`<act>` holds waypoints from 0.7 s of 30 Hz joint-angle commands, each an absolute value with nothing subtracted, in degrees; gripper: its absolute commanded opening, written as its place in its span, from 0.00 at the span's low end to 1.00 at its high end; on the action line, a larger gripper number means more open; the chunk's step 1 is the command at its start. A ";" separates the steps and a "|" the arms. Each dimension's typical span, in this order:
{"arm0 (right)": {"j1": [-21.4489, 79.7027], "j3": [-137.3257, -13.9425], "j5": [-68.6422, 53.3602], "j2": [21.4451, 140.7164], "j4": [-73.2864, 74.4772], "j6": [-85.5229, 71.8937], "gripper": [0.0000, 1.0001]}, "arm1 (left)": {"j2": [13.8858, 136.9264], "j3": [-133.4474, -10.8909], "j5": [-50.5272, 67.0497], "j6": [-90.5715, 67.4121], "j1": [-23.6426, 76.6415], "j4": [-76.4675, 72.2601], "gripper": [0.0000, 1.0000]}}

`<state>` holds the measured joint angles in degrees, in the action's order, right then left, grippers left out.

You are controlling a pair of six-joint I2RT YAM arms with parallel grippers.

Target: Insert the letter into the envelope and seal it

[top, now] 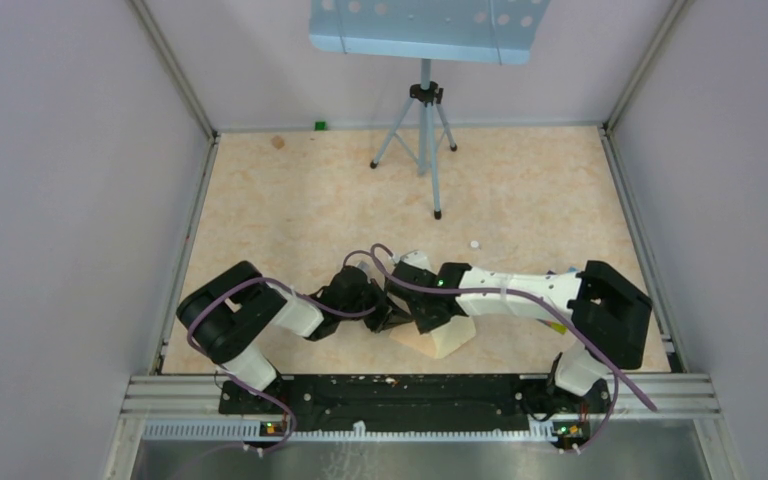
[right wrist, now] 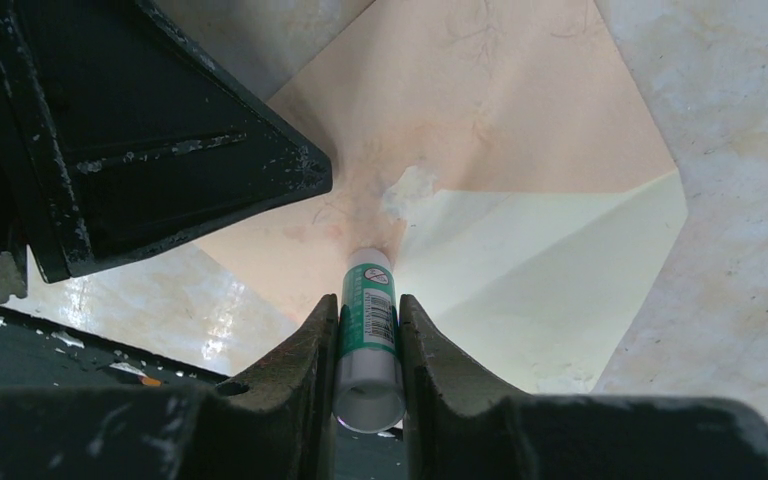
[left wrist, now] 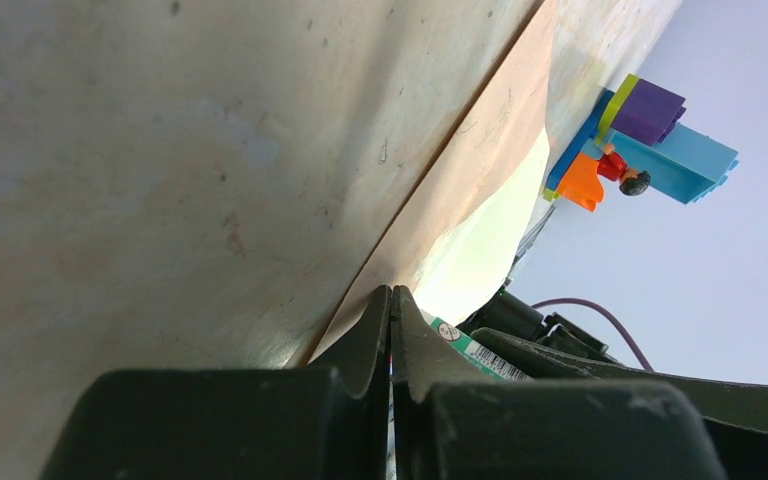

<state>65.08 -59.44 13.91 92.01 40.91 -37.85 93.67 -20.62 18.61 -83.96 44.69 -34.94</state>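
Currently on the sealing step: glue stick at the envelope flap

- Right gripper is clamped on a glue stick, with the stick's tip down on the envelope near the middle of the tan paper, right at the edge of the pale area. It's held tip-forward so adhesive goes where the flap would close
- No letter shows, only the cream inside of the envelope and its open flap, just past the glue tip. The letter looks tucked in, so I judge insertion done and sealing not yet finished
- Left gripper has its fingers pressed together, at the envelope's edge close to the glue stick. Likely it's pinning the paper so it won't slide under the stick, but I can't tell if it pinches the edge or just presses on it
- Envelope lies flat on the surface
- Coloured blocks stand beyond the envelope's far corner, well apart from it

Risk: thin paper may drag or crease under the glue tip
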 commanded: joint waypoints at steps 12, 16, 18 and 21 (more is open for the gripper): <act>61.58 -60.83 18.20 95.50 36.90 -36.07 0.00 | 97.04 -18.19 14.26 -82.18 44.66 -26.64 0.00; 61.06 -60.94 18.65 95.95 36.58 -35.78 0.00 | 96.90 -18.28 14.19 -82.05 44.65 -26.48 0.00; 60.62 -60.82 19.01 96.11 36.73 -35.69 0.00 | 96.83 -18.28 14.23 -82.04 44.65 -26.29 0.00; 59.65 -60.14 19.43 95.79 36.95 -35.44 0.00 | 96.71 -18.37 14.16 -82.00 44.65 -26.13 0.00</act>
